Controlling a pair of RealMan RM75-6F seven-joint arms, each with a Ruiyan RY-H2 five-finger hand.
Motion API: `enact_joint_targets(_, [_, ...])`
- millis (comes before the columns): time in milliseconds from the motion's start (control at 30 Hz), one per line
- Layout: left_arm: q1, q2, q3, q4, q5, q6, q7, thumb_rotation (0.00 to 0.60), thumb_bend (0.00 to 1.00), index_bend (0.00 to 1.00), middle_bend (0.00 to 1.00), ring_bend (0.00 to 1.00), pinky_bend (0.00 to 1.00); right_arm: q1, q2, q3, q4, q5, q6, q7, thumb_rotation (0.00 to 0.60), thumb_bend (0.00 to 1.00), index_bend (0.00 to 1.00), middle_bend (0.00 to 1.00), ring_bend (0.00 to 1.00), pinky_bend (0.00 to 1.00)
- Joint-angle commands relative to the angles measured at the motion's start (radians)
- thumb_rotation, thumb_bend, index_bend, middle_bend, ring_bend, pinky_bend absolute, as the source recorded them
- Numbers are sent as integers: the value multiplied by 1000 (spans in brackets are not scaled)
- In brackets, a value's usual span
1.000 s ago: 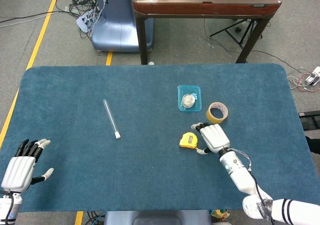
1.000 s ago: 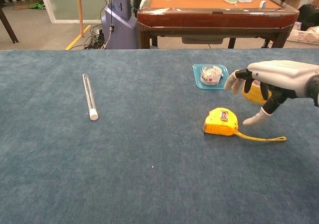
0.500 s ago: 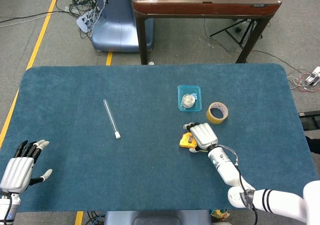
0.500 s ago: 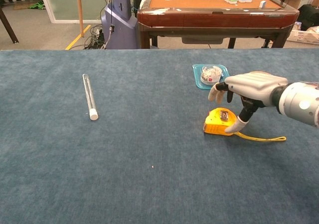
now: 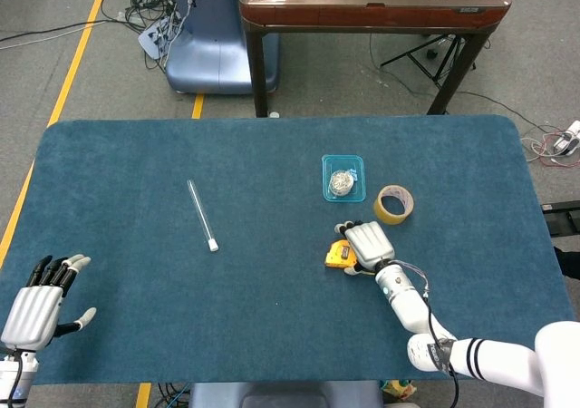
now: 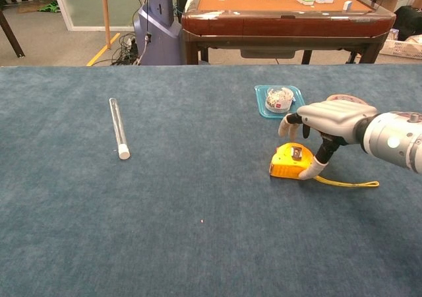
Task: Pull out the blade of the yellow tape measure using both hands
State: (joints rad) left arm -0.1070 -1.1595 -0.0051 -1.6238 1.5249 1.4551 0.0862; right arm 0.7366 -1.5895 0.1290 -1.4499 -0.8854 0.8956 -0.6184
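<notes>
The yellow tape measure [image 5: 338,256] [image 6: 290,162] lies flat on the blue table, right of centre. Its yellow wrist strap trails to the right on the cloth. My right hand [image 5: 367,244] [image 6: 331,119] hovers over the case with its fingers spread above it. Its thumb tip touches the case's right side; the hand does not grip it. My left hand [image 5: 38,302] hovers far off at the table's front left corner, fingers apart and holding nothing. The chest view does not show it.
A clear tube with a white cap [image 5: 201,214] [image 6: 119,127] lies left of centre. A small blue tray [image 5: 343,178] [image 6: 269,109] with a coiled item and a roll of brown tape [image 5: 393,205] sit just behind the tape measure. A wooden table stands beyond.
My right hand has moved left from beside the tape roll to above the tape measure, and its thumb has come down against the case. The left hand has barely moved.
</notes>
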Motion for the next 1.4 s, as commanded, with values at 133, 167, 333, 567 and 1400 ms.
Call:
enact_joint_targets(133, [-2,-1,-2,-3,-5,-4,5,600,197,152,154,115,35,9,-2,-5,9,5,-17,22,600,90,250,295,293,459])
enact_joint_targets(167, [-2,-2,-3,-4,-6,-5,6,600,196,152,153,115,35,11,-2,-8,10,2,-20,23,600,94,250,298,293,459])
enact_joint_targets(333, [-4,-4,-1,-6,-7,-10,9,600,197,152,149,114,35,17,-8,-15,12,-5,-21,35,600,166,250,333,301,459])
enact_joint_targets(567, [-3,-2,-2,-7,-8,-9,8,600,197,152,145,114,35,18,-3,-24,3,-8,-19,46,600,174,250,347,316,459])
enact_joint_targets(1400, [-84,26,-46,-34,-41,-116,-29,600,197,154,135,114,36,63,106,13,-169,-24,-55,107,600,626,606,612,505,459])
